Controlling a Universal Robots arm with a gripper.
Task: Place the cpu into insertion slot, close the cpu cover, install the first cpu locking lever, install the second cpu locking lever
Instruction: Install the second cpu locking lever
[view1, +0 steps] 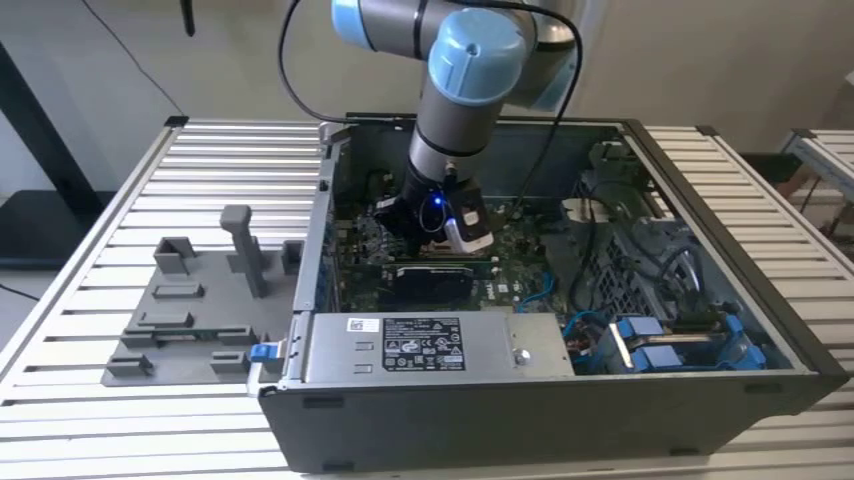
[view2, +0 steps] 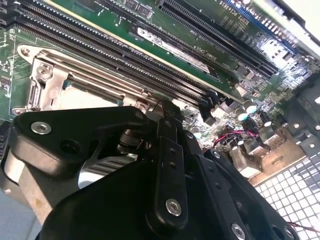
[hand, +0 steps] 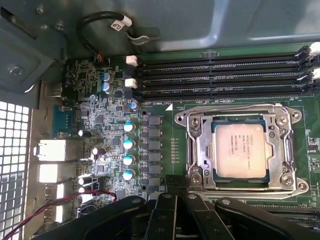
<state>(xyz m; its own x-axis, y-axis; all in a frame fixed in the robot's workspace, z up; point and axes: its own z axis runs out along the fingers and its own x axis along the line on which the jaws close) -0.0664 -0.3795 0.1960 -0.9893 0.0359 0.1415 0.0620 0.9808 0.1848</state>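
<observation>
In the exterior view, a grey-and-blue robot arm (view1: 454, 110) reaches down into an open desktop computer case (view1: 561, 420) that lies on a slatted white table (view1: 214, 160), its gripper (view1: 434, 238) low over the green motherboard (view1: 534, 285) near the middle of the case. A grey fixture tray (view1: 187, 320) with upright blocks sits on the table at the exterior view's left of the case, and a silver power supply (view1: 427, 345) lies along the case's near wall. In the first wrist view, the cpu (hand: 240, 150) lies flat and square inside the insertion slot (hand: 197, 150), its tan-grey top showing through the window of the cpu cover (hand: 277, 127), which lies down over the socket. Long black memory slots (hand: 220, 75) run just beside the socket, a row of blue-topped capacitors (hand: 129, 150) stands nearby, and a black cable loop (hand: 100, 25) hangs against the case wall. The black gripper body shows at the near edge of that picture, close to the socket but apart from the cpu. In the second wrist view, the gripper (view2: 167, 122) hangs just above the board beside the silvery socket frame (view2: 60, 82), with the memory slots and expansion slots (view2: 210, 30) running beyond it. The two black fingers (view2: 170, 165) look pressed close together with nothing held between them.
</observation>
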